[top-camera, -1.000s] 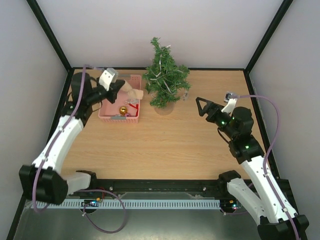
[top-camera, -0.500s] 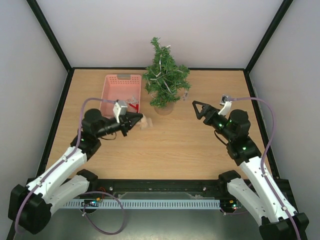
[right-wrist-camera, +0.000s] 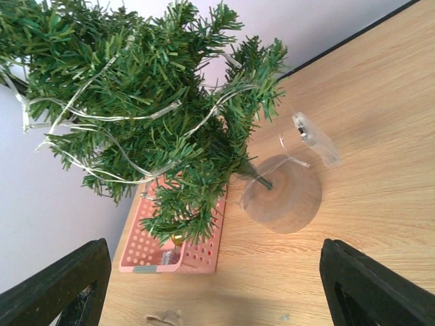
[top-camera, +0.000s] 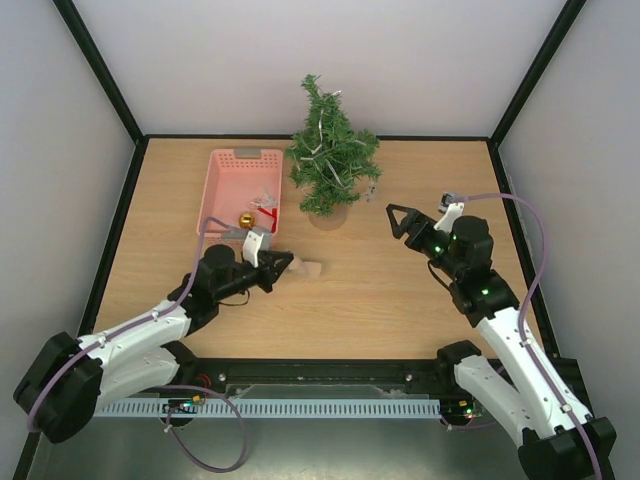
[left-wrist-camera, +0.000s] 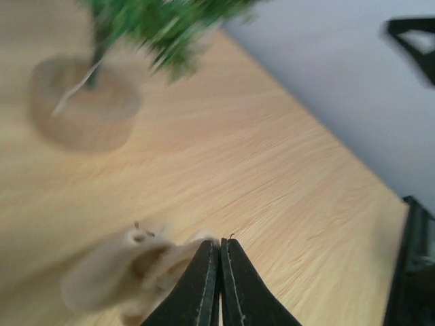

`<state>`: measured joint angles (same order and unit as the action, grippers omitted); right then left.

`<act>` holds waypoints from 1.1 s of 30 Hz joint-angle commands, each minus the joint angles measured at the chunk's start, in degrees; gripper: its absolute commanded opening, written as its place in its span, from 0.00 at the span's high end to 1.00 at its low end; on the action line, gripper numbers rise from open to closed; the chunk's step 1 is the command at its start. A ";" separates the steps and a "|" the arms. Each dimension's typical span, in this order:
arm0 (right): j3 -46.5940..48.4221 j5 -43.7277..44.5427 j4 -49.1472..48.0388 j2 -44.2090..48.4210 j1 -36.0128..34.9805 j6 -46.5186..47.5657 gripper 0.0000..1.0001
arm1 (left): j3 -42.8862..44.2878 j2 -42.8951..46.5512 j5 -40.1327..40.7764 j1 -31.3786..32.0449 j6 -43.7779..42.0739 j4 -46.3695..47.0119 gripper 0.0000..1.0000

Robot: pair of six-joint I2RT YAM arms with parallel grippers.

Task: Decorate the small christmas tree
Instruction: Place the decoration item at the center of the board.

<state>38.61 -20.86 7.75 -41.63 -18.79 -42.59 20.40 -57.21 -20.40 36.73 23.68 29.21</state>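
Pinching a tan ornament (top-camera: 310, 269) shut-tight, the left gripper (top-camera: 285, 265) hangs low over the desk (top-camera: 380, 320), likely bound for the small christmas tree (top-camera: 330, 150) at back centre beside the pink basket (top-camera: 245, 158); the right gripper (top-camera: 397, 220) faces the tree wide open and empty, probably to assist.

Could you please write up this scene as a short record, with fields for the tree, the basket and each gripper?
tree: small christmas tree, upright at the far middle of the table, pale string through its branches, no ornaments seen on it
basket: pink basket, left of the tree, gold ball inside
left gripper: shut on tan ornament, low over the table, nearer than the basket
right gripper: open, empty, pointing at the tree from the right
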 commanded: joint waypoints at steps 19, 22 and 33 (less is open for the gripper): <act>-3.63 8.44 -3.60 -6.69 -10.98 -0.89 0.21 | 0.76 2.98 22.82 0.11 10.00 -30.63 0.60; -4.78 11.94 -8.38 -9.38 -17.27 0.23 0.22 | 2.71 3.60 21.64 -0.44 12.59 -32.59 0.52; -2.61 19.08 -22.12 -28.10 -35.77 12.87 0.32 | 9.06 17.77 26.77 -1.40 11.54 -42.79 0.39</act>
<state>33.69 -5.67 -6.33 -63.66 -49.89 -35.81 26.46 -44.80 1.28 35.77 36.40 -7.60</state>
